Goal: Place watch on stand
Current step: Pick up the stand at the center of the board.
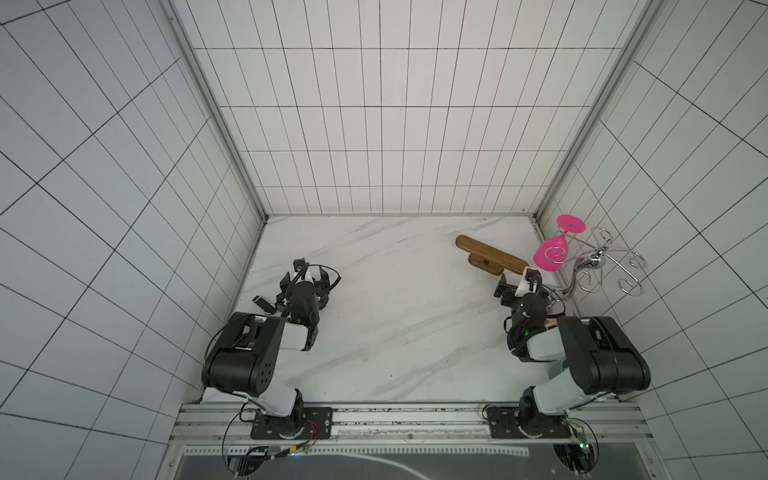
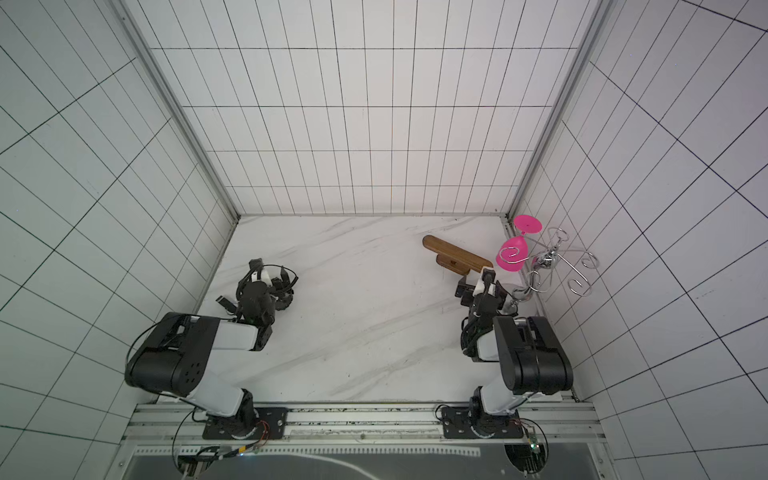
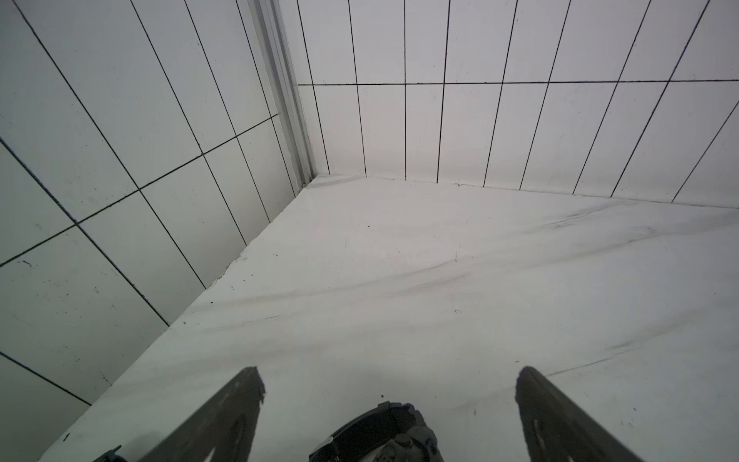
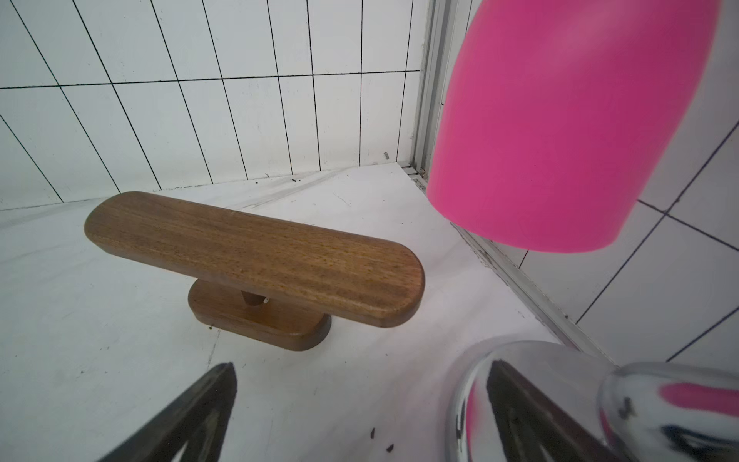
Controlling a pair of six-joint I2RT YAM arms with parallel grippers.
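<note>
The black watch (image 3: 380, 430) lies on the white marbled table (image 3: 440, 280), between the spread fingers of my left gripper (image 3: 390, 374), which is open and touches nothing. In both top views that gripper (image 1: 306, 277) hovers low at the table's left and covers most of the watch. The stand (image 1: 490, 249) (image 2: 455, 249), a long brown wooden bar on an oval base, sits at the back right with nothing on it (image 4: 256, 256). My right gripper (image 1: 518, 281) (image 4: 362, 366) is open and empty, just short of the bar's near end.
A silver wire glass rack (image 1: 598, 262) stands by the right wall, with a pink glass (image 1: 550, 255) (image 4: 560, 120) hanging upside down from it. Its chrome foot (image 4: 560, 400) sits right beside my right finger. Tiled walls enclose the table on three sides.
</note>
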